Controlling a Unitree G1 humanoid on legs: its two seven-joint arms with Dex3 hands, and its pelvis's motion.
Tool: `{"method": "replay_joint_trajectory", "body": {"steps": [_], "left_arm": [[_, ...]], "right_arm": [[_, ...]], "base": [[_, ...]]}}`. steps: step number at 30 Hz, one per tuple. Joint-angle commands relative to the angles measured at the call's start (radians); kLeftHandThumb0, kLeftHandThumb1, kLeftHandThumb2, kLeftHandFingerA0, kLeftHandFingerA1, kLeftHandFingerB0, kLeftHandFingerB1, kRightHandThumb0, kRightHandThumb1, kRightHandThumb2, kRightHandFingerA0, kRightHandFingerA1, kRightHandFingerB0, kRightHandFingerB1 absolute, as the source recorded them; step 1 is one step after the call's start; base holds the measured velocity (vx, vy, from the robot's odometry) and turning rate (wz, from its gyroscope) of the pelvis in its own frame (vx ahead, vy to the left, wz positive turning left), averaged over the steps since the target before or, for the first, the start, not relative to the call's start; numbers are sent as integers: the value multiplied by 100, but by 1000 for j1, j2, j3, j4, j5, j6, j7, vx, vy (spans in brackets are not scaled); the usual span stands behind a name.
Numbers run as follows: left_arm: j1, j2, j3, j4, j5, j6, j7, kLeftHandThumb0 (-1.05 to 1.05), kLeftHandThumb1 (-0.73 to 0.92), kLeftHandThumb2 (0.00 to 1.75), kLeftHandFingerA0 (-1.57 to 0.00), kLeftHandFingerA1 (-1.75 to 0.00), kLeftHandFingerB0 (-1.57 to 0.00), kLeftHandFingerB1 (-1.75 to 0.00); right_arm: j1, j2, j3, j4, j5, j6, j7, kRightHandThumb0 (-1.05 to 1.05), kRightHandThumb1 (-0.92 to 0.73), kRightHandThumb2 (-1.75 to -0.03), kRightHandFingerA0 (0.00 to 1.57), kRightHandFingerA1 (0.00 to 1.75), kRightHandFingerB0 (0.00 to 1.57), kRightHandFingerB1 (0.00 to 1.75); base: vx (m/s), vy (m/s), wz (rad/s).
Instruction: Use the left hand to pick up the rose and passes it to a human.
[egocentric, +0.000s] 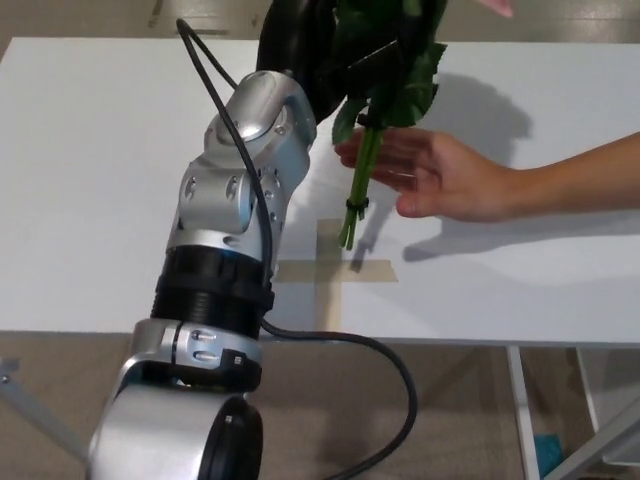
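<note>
While the left hand (320, 45) grips the rose (372, 110) above the person's open palm (440, 175), releasing early risks the stem slipping past it onto the table (90, 150).

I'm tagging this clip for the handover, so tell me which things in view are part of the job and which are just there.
Part of the job:
- robot's black left hand, shut on the rose
- green-stemmed, leafy rose, pink bloom mostly cut off at the top edge
- person's open hand, palm up beside the stem

Just there:
- white table
- tan tape cross
- black cable
</note>
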Motion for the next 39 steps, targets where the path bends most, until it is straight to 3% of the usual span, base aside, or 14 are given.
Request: {"method": "replay_joint_trajectory", "body": {"steps": [1, 19, 31, 39], "left_arm": [[-25, -75, -19, -4, -27, -32, 22, -17, 75, 74, -98, -142, -87, -100], [-42, -171, -61, 66, -107, -116, 8, -17, 76, 74, -97, -138, -89, -98], [-47, -177, -77, 101, -124, -130, 12, -16, 76, 74, -97, -138, -92, -92], [-38, -167, -101, 97, -124, -118, 16, -16, 76, 75, -97, -138, -89, -99]], "right_arm": [[1, 6, -2, 0, 8, 16, 6, -54, -80, -64, 62, 56, 47, 37], [-18, 10, -12, -2, 9, 17, 17, -54, -80, -64, 63, 57, 50, 38], [-32, 9, -13, 0, 10, 23, 17, -54, -80, -65, 62, 56, 49, 38], [-38, 7, -12, -3, 10, 13, 23, -54, -80, -64, 62, 54, 50, 38]], "base": [[0, 0, 0], [0, 0, 0], [0, 0, 0], [0, 0, 0]]}}
